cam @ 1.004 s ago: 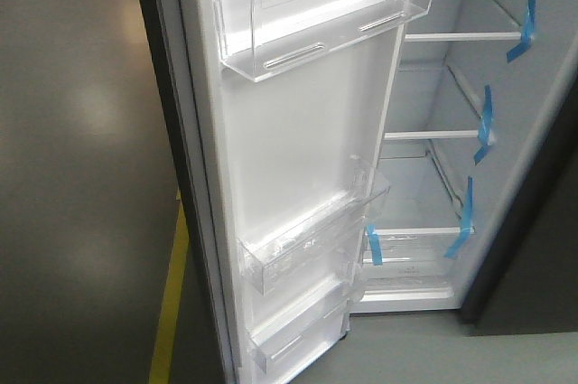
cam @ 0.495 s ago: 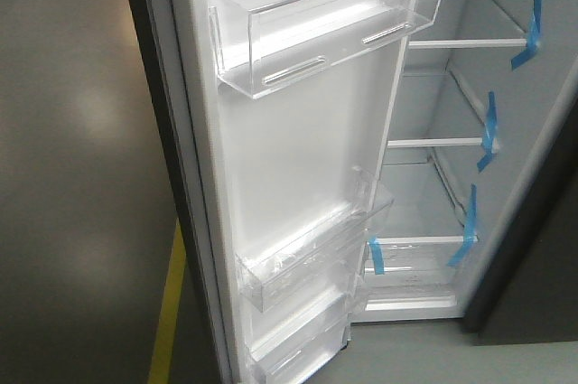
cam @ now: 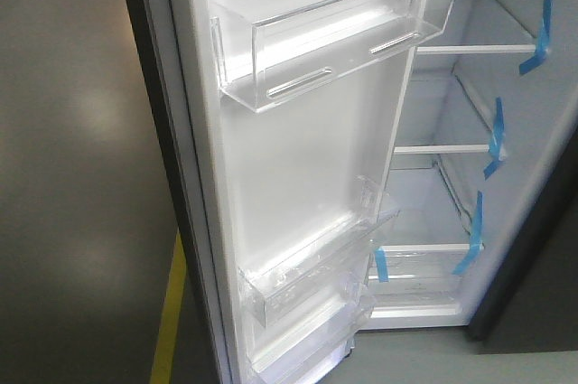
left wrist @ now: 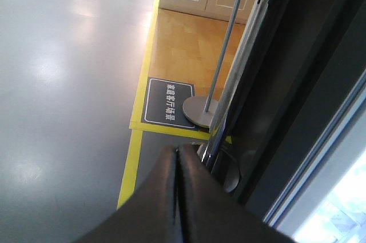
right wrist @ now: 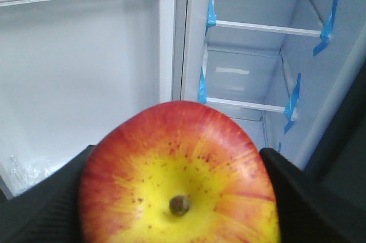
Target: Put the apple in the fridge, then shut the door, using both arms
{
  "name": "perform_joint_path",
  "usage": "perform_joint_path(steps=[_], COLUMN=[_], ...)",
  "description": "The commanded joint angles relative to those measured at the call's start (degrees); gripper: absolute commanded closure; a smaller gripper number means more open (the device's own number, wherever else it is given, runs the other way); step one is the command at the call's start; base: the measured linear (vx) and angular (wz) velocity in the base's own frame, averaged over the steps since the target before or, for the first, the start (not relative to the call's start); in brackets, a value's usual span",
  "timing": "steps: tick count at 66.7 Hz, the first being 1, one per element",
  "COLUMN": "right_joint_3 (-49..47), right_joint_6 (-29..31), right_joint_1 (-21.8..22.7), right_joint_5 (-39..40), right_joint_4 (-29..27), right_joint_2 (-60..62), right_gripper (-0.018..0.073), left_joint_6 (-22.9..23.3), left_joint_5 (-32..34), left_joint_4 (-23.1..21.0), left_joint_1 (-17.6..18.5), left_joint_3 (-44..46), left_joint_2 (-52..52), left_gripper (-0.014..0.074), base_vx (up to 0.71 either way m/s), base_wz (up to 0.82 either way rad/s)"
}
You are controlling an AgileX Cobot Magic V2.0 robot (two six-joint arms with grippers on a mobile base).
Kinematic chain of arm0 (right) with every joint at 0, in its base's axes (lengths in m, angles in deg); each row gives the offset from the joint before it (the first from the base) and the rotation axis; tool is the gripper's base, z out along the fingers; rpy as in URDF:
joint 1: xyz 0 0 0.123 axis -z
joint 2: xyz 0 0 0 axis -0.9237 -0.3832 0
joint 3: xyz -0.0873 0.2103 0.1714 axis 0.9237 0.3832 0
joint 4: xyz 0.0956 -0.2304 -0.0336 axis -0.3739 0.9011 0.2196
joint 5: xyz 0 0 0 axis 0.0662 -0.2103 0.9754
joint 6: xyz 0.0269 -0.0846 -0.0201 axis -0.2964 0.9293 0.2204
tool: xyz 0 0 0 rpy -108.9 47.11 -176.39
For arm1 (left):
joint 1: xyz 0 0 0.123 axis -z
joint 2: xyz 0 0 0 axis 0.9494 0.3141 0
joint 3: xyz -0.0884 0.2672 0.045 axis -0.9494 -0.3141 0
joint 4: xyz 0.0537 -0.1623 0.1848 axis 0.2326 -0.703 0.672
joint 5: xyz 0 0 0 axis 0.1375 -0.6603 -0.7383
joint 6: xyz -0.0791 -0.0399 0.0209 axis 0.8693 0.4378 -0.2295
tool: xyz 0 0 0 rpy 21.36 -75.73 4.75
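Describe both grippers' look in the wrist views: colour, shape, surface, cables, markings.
The left gripper shows two smooth, near-black fingers that taper to narrow tips. The right gripper shows black fingers with a fine ribbed texture. No cables or markings are visible in either view.

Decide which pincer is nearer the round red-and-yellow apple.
Right. The right pincer grips the apple; the shut left pincer sits beside the dark-grey fridge door.
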Motion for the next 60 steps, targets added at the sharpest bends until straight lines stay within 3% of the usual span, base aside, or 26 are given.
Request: perform_joint_path(steps=[1, 60], right_joint_3=[-1.33, -1.33], right_joint_6=[-0.06, -0.06], right_joint_1=[-0.13, -0.13], right_joint_5=[5.15, 5.06], right_joint_4=[-0.57, -0.57], right_joint_2=[-0.42, -0.42], right_gripper=[0.0384, 0.0384], left_joint_6=[0.01, 0.01], left_joint_5=[4.42, 4.42], left_joint_4=[-0.03, -0.03], left_joint_1=[0.14, 0.14], left_joint_3=[-1.03, -1.03], left_joint_2=[-0.89, -0.89], left_gripper=[0.0602, 0.0602], base_vx=[0.04, 0.01], base_wz=[0.01, 0.00])
